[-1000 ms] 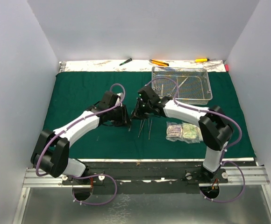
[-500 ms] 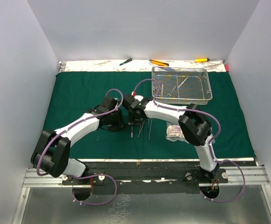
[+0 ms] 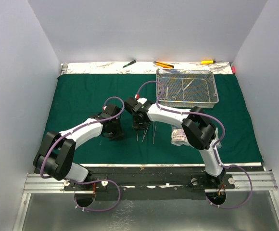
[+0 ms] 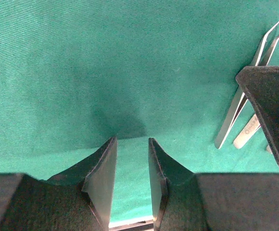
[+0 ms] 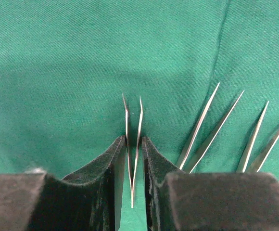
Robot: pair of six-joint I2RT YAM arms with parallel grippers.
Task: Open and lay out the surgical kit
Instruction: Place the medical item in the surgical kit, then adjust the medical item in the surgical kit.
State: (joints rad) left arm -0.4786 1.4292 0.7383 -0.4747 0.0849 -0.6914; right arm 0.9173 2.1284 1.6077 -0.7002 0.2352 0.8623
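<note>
The cloth (image 3: 77, 96) lies spread over the table (image 3: 96, 67), with the tray (image 3: 187, 71) on its far right. The left hand (image 3: 114, 133) and right hand (image 3: 138, 128) hang low at mid-cloth, near each other, with tweezers (image 3: 154, 134) lying just beside the right.

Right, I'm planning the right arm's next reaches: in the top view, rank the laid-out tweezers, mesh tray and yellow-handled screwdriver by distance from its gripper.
1. The laid-out tweezers, on the green cloth just right of the right gripper.
2. The mesh tray, farther back and to the right.
3. The yellow-handled screwdriver, beyond the tray at the back.
</note>
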